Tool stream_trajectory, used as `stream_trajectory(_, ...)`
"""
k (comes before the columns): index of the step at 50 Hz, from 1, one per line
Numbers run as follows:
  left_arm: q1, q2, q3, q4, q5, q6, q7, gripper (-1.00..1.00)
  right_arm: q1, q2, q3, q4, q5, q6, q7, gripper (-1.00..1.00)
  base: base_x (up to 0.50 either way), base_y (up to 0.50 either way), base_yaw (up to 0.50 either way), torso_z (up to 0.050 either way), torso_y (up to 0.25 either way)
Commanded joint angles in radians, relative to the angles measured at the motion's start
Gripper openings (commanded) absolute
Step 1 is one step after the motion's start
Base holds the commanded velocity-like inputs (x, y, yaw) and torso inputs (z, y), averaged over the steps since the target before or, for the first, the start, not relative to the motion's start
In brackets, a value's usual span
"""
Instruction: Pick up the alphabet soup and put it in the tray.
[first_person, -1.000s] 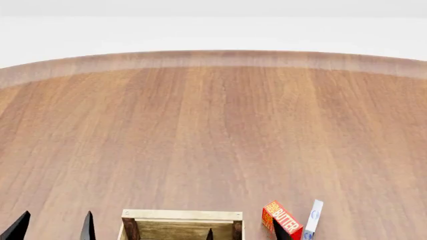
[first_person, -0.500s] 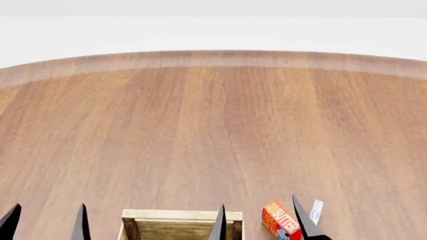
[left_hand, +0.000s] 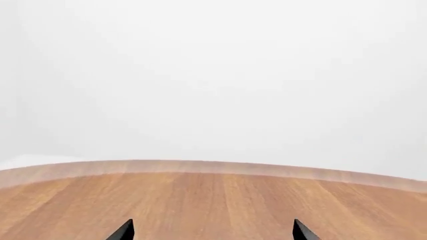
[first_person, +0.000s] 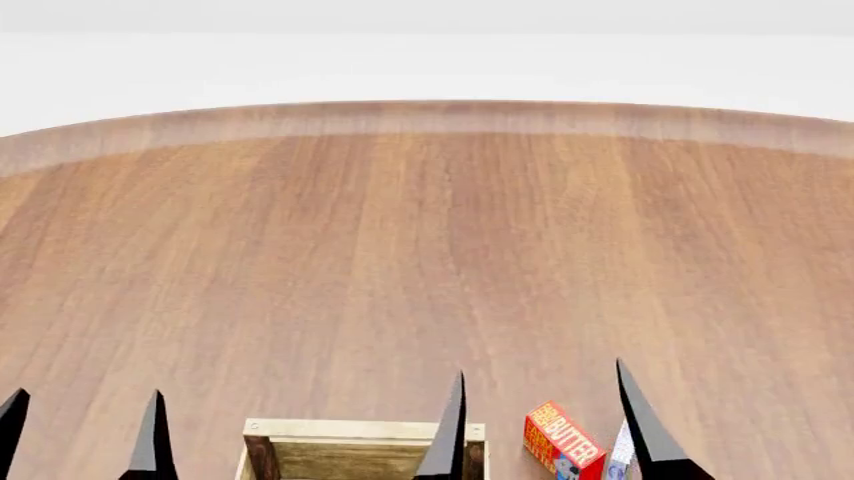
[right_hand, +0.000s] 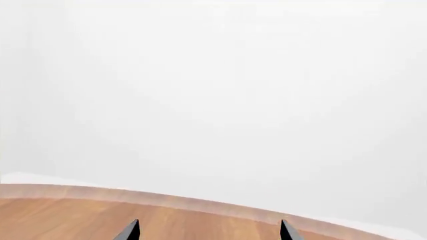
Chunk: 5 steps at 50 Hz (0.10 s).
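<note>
Only your head view shows the light-wood slatted tray (first_person: 363, 448) at the bottom edge, below and between your empty, spread left gripper (first_person: 80, 435) and right gripper (first_person: 541, 425). The wrist views show mostly white backdrop, with brown wooden counter (left_hand: 213, 200) and the fingertips along the bottom. No soup can appears.

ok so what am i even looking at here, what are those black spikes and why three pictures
It is a simulated two-armed robot at a wooden table. The black spikes are its gripper fingertips. The wide picture comes from its head camera: left gripper and right gripper, both open and holding nothing. The other two come from cameras near each gripper, looking past the fingertips over the table. At the near edge sit a light-wood tray, a red butter box and a pale carton. No soup can shows.
</note>
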Motion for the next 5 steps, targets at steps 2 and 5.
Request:
stream_trajectory(2, -0.001, -0.009, -0.002, 0.037, -0.017, -0.019, -0.009, 1.0, 0.012, 0.005, 0.003, -0.027, -0.02, -0.016, 0.007, 1.0, 0.0, 0.0, 0.0, 0.0, 0.0)
stream_trajectory(5, -0.006, -0.013, -0.006, 0.051, -0.025, -0.028, -0.013, 1.0, 0.018, 0.004, 0.004, -0.034, -0.023, -0.017, 0.008, 1.0, 0.0, 0.0, 0.0, 0.0, 0.0)
